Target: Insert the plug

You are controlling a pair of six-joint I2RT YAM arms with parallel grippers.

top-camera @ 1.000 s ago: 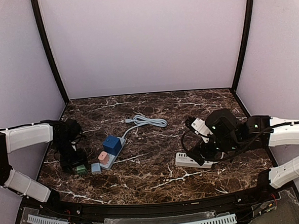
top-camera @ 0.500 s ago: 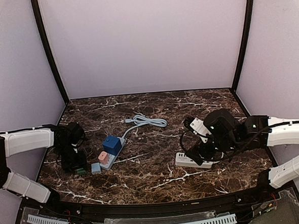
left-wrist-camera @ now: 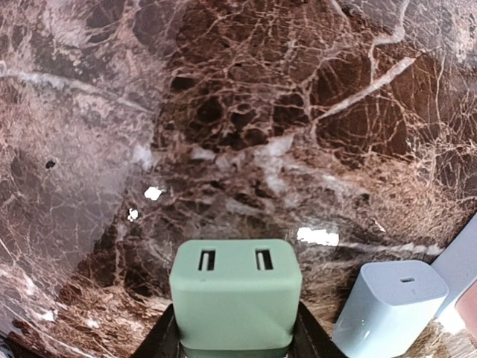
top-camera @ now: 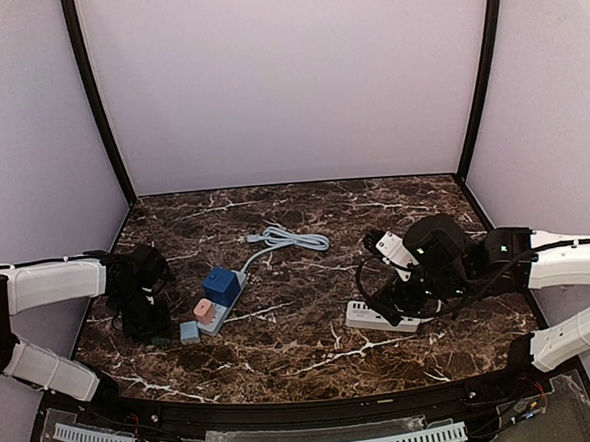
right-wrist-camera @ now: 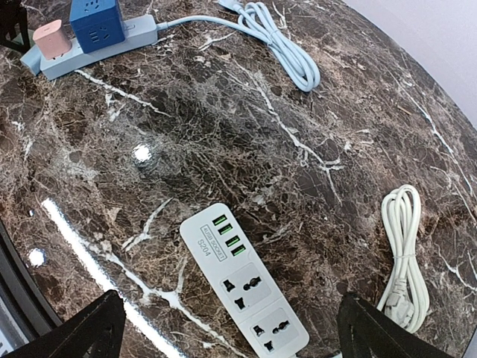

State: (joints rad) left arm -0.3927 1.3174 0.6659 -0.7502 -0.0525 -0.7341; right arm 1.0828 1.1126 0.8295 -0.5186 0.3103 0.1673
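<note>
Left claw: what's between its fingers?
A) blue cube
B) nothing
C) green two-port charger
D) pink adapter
C: in the left wrist view the left claw is shut on the green charger, whose two USB slots face the camera. The pale blue charger stands beside it, ungripped.

Dark brown marble tabletop (top-camera: 312, 330) with white veins, glossy, catching a few bright glints of light. On the left lies a pale blue power strip (right-wrist-camera: 134, 35), angled, and its light blue cable (right-wrist-camera: 287, 56) runs off the far end into a loose coil further back. Just beside the strip's near end sits a small pale blue charger (left-wrist-camera: 387, 306), upright on the marble. Over on the right, a white power strip (right-wrist-camera: 246, 280) lies flat, sockets up, with a bundled white cable (right-wrist-camera: 402, 253) near it.
</note>
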